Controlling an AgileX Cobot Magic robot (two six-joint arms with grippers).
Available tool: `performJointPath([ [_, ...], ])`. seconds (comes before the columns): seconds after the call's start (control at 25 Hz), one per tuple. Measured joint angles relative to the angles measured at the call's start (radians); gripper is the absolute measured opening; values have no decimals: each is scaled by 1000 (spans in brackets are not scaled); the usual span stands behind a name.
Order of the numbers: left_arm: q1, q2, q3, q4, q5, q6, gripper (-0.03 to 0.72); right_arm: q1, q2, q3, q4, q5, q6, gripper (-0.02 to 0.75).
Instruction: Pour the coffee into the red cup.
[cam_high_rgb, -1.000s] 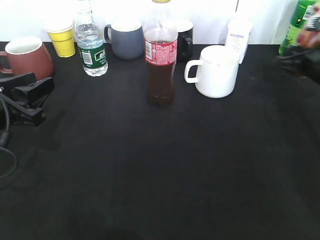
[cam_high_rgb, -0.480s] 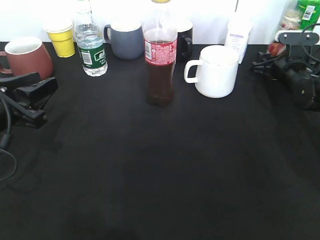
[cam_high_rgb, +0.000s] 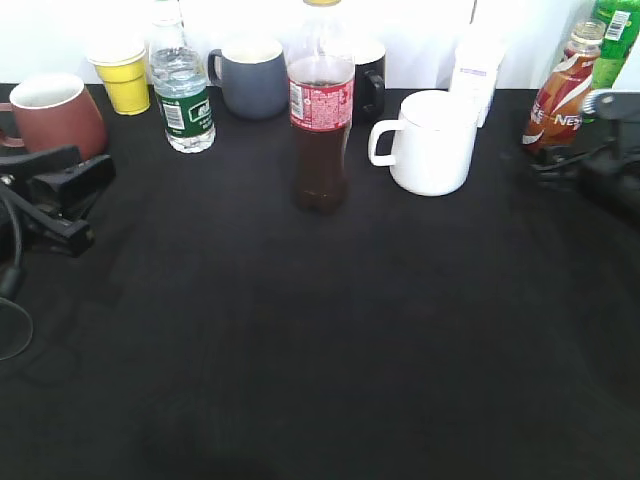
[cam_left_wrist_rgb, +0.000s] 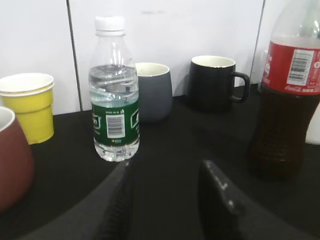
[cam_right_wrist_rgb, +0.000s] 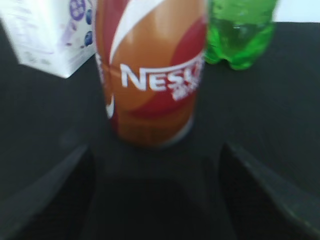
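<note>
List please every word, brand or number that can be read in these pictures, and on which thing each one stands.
"NES", then blurred letters cut off at the edge: on the orange and red coffee bottle.
Cola bottle, red label: a barcode and small print, too small to read.
Water bottle, green label: a barcode and white marks, not readable.
White carton: purple print, too blurred to read.
Green bottle: label too small to read.

White lettering "NES", the rest cut off, stands on the brown-orange-white swirled label of the small coffee bottle (cam_right_wrist_rgb: 150, 70). Barcodes, digits unreadable, stand on the red-labelled cola bottle (cam_left_wrist_rgb: 287, 95) and, at its 9 o'clock, the green-labelled clear water bottle (cam_left_wrist_rgb: 115, 95).
</note>
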Motion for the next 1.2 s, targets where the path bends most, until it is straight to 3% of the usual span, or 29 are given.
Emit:
performJointPath([
  [0.12,-12,-87,-61,0,329,-28,326,0,-186,11,-34,331,0,593],
  [0.28,-101,-231,-339,-11,1162,-38,326,0,-384,-53,-32,936,0,591],
  [0.4,-166,-240,-503,-150,1626,-41,326,0,-473,-98,-1,1273,50,589],
  [0.56,-174,-270,-595,-257,2032,-42,326,0,-564,-124,1,1503,68,589],
  [0.72,-174,-428,-599,-362,2163,-42,362,0,-703,-124,13,1618,71,589],
  [0.92,-174,-649,-599,-352,2353,-42,389,0,-981,-125,7,1811,82,589],
  [1.08,-174,-861,-598,-350,2365,-40,405,0,-1231,-125,-72,1981,131,589],
  [1.2,-174,-984,-598,-347,2365,-38,418,0,-1422,-96,-104,2001,164,589],
])
